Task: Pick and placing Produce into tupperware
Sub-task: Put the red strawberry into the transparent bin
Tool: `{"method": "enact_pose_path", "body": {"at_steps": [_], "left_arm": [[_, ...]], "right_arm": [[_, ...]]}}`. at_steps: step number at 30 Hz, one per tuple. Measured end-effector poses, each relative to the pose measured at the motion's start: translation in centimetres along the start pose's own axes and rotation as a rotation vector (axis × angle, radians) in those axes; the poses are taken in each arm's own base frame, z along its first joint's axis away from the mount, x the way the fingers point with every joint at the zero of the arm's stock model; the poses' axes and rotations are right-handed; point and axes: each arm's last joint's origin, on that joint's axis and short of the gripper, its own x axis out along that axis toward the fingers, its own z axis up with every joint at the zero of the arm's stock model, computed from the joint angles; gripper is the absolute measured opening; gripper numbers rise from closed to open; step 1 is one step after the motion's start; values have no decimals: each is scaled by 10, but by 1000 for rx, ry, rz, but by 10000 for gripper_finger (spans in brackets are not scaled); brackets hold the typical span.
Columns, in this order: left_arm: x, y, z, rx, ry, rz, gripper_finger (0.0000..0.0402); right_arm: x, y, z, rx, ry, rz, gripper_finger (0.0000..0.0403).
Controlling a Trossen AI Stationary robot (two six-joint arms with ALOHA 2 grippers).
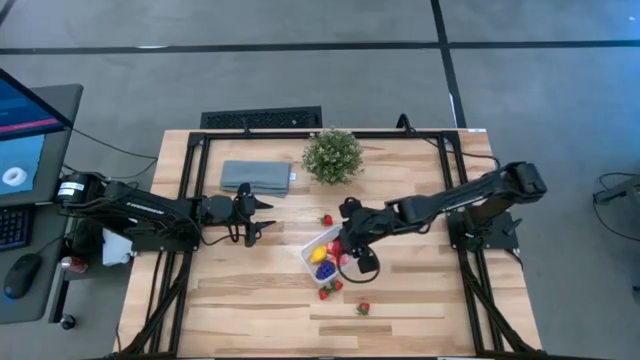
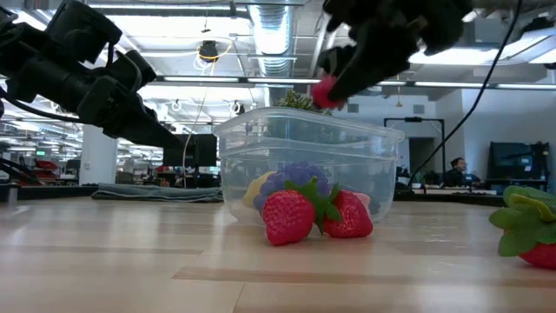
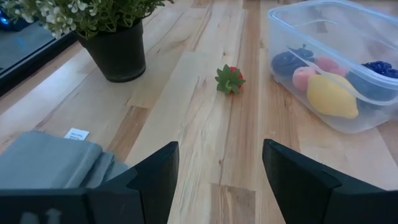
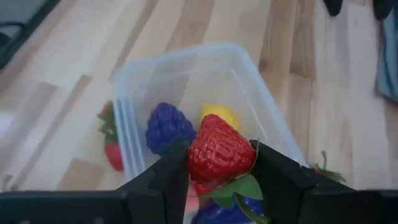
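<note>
The clear tupperware [image 1: 314, 256] stands mid-table on its base. Inside it lie a yellow piece [image 4: 219, 114], a purple piece [image 4: 165, 126] and more produce. My right gripper [image 1: 346, 246] hovers over the box, shut on a red strawberry [image 4: 216, 151]. Loose strawberries rest on the wood: one [image 1: 326, 220] beyond the box, two [image 1: 329, 290] against its near side and one [image 1: 363, 308] nearer the front edge. My left gripper [image 1: 262, 217] stands open, left of the box, touching nothing. My right gripper pinches the strawberry by its red sides [image 4: 198, 158], one finger on each side. The fingers slant down from the table's right. The berry is lifted clear above the tupperware's open top [image 2: 304, 122], with its green leaves [image 4: 239, 186] back toward the gripper.
A potted green plant [image 1: 332, 155] stands at the far middle. Left of it lies a folded grey-blue cloth [image 1: 255, 177]. Bare wood stretches along the near edge and on the right. A monitor and mouse sit off the table to the left.
</note>
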Motion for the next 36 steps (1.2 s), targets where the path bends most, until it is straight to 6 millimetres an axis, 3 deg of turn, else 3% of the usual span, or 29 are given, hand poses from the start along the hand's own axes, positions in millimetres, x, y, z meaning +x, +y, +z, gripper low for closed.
{"method": "enact_pose_path", "body": {"at_steps": [11, 36], "left_arm": [[0, 0, 0, -12, 4, -16, 224], [0, -1, 0, -27, 5, -17, 224]], "right_arm": [[27, 0, -7, 2, 20, 12, 186], [27, -2, -5, 23, 0, 23, 190]]}}
